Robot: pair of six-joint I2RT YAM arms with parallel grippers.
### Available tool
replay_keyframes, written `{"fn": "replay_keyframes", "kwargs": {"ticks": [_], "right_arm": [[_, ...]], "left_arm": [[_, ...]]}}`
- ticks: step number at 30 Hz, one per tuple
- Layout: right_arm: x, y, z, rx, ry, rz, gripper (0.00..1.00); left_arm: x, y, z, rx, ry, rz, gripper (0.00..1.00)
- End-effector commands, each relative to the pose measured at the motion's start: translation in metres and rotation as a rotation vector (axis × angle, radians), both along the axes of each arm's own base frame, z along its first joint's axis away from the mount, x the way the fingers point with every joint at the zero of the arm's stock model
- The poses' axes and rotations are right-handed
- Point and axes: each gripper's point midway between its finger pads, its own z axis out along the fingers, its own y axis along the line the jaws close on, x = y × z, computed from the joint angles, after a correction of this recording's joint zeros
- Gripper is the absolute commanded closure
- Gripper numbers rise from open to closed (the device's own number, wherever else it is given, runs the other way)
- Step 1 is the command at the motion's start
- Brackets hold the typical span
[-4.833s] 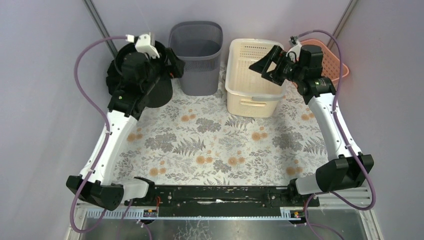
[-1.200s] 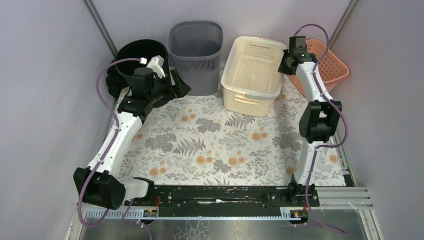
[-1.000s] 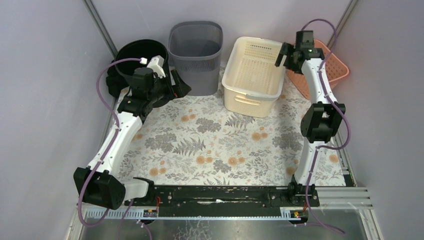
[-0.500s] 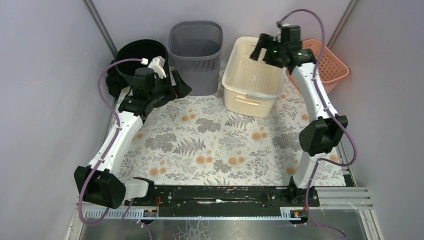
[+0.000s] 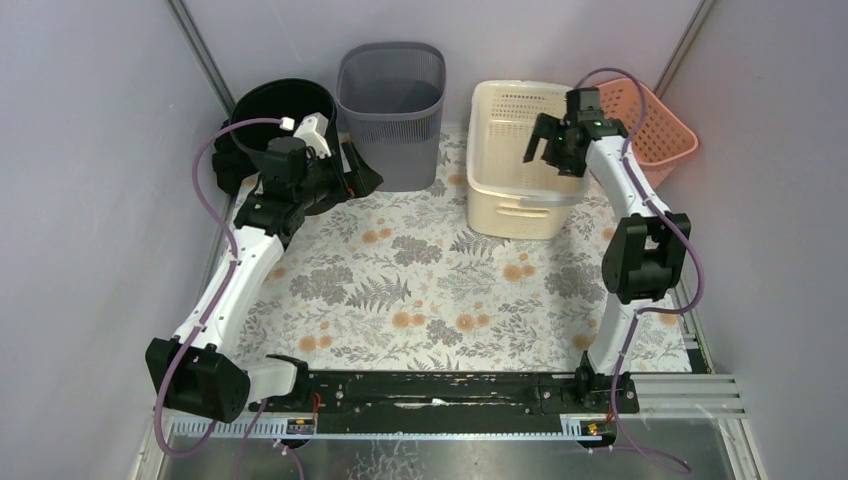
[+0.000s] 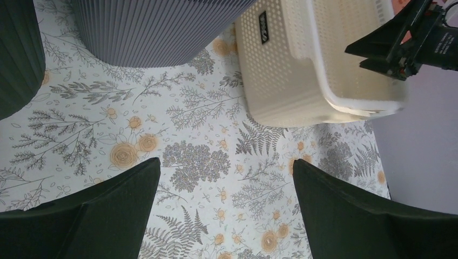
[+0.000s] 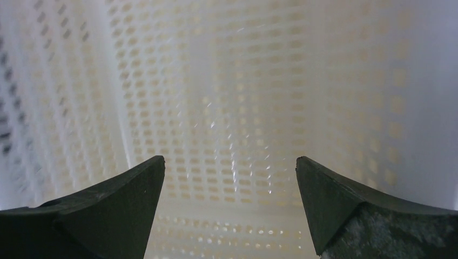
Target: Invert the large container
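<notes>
Flipping is not starting yet: we are lowering our right gripper (image 5: pixel 546 158), jaws spread empty, into the cream basket (image 5: pixel 510 205), sitting upright, just nudged rightward toward the pink basket (image 5: pixel 655 125).

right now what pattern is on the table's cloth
Grey ferns and orange flowers on a white cloth, clearest in the left wrist view.

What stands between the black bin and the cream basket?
The grey bin stands between them, as the top view shows.
</notes>
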Motion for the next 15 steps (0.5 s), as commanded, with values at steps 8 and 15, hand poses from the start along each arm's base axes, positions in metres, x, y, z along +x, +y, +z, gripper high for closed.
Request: {"fn": "replay_keyframes", "kwargs": {"ticks": [8,15], "right_arm": [[-0.014,-0.087,0.055,-0.204,-0.085,-0.187,0.01],[-0.010,0.046,0.135,-0.037,-0.355,0.200,0.05]], "left_arm": [[-0.010,-0.005,-0.004,-0.010,0.000,-0.032,0.00],[-0.011,-0.004,0.000,-0.005,-0.006,-0.030,0.00]]}}
